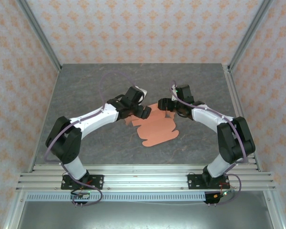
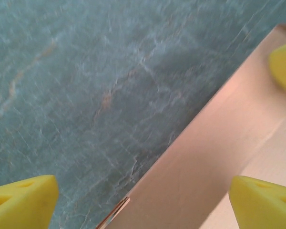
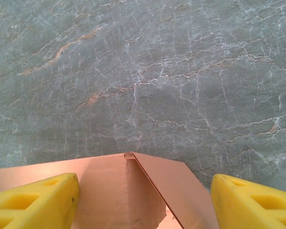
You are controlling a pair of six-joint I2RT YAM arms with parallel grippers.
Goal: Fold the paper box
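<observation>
Finding one: the work is at an early stage. The paper box lies on the table as a mostly flat die-cut sheet. It sits between my two claws, and its rounded tabs are spread flat on the side nearer my bases. I see no walls joined and no closed box shape.

Finding two: my left claw is released, with the fingers set wide. A pale slanting panel of the sheet runs between them, from beneath the fingertips up and away to my right. Bare table fills the view to my left. Neither pad presses on the panel, and nothing is grasped.

Finding three: my right claw is likewise released and wide. One flap is creased upward between its fingers, with the folded corner just ahead of the fingertips and bare table beyond. I hold nothing here either.

Assessment: at most the first creases along the far edge of the sheet have been started. The side walls have not been raised, the tabs have not been tucked, and the box has not been closed. In my judgement most of the task is left. The thin card may spring back flat unless each crease is pressed firmly.
</observation>
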